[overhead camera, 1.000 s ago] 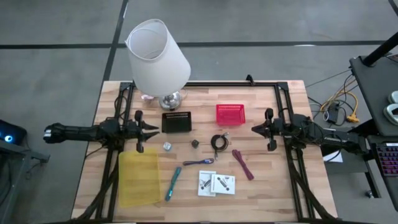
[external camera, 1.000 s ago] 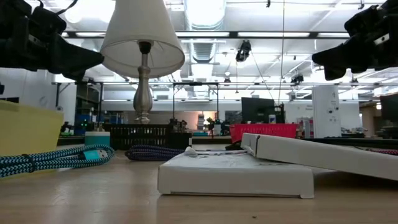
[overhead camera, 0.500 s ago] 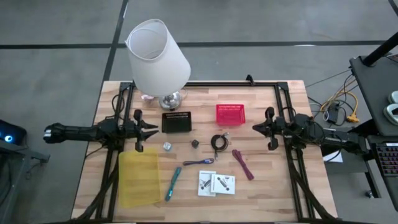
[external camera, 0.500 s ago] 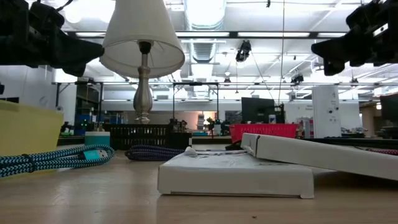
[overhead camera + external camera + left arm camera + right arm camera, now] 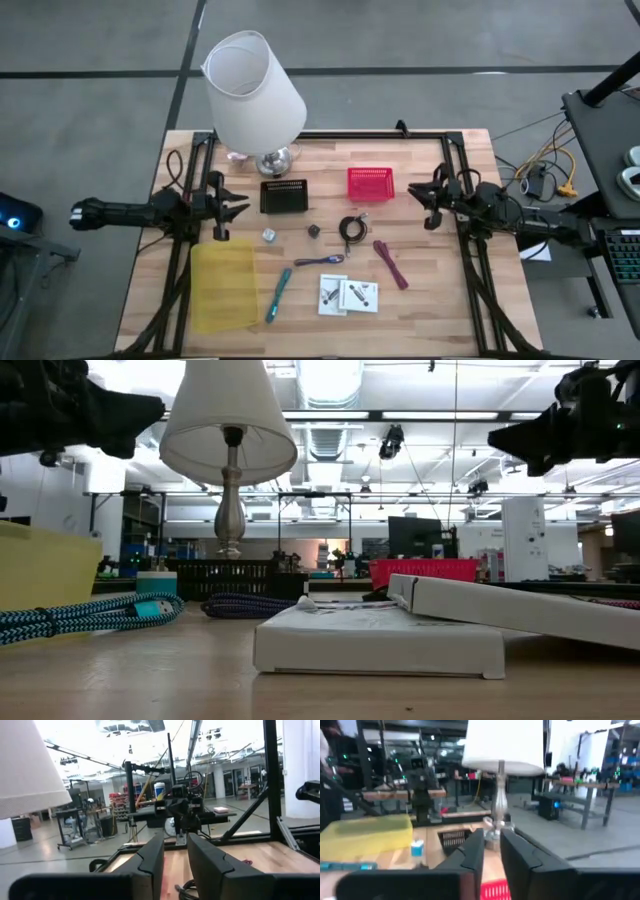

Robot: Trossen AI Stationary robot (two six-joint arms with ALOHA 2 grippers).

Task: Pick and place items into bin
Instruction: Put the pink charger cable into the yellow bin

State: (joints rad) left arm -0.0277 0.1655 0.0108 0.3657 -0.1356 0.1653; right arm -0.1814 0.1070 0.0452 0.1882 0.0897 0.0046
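Note:
The items lie between the arms on the wooden table: a teal bundled cable, a purple bundled cable, a maroon strap (image 5: 391, 263), a black coiled cable (image 5: 351, 228), a silver piece (image 5: 268, 235), a dark piece (image 5: 313, 231) and two white packets (image 5: 346, 295). My left gripper (image 5: 238, 205) hovers at the table's left, above the yellow bin's far end. My right gripper (image 5: 412, 195) hovers at the table's right, beside the red basket. Both point level toward the middle, each with a narrow gap between its fingers (image 5: 175, 845) (image 5: 491, 837), and neither holds anything.
A yellow bin (image 5: 222, 285) sits near left. A black basket (image 5: 284, 196) and a red basket (image 5: 370, 183) stand toward the far side. The big white lamp (image 5: 255, 95) stands at the far left. A black frame (image 5: 455, 170) runs along the table's sides and far edge.
Both grippers have risen a little. The right one has also drifted toward the table's far edge. The items have stayed where they were.

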